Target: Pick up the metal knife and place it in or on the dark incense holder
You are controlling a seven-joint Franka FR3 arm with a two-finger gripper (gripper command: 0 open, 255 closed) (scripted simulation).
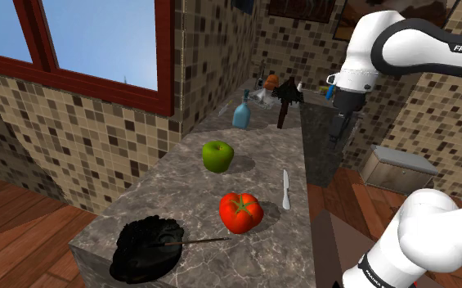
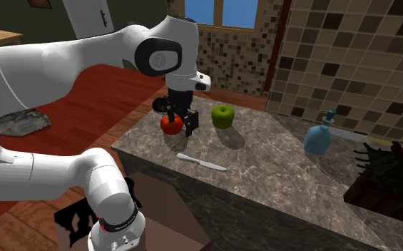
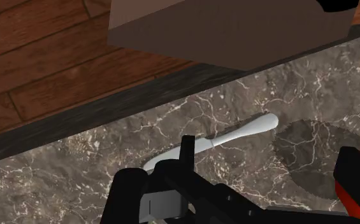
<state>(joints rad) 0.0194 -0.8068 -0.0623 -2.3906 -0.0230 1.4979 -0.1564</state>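
1. The step in hand is the approach. The pale metal knife (image 1: 285, 190) lies flat on the dark marbled tabletop (image 1: 262, 155), near its edge and beside the red tomato (image 1: 240, 212).
2. The black two-finger tool (image 2: 181, 130) hangs above the knife without touching it, jaws apart and empty.
3. Next, I judge, it must descend, close across the knife, and carry it to the dark lumpy incense holder (image 1: 145, 245).

Pale knife (image 1: 285, 190), red tomato (image 1: 240, 212), green apple (image 1: 217, 155), black incense holder (image 1: 145, 248), blue bottle (image 1: 241, 110), brown white-veined counter (image 1: 180, 188).
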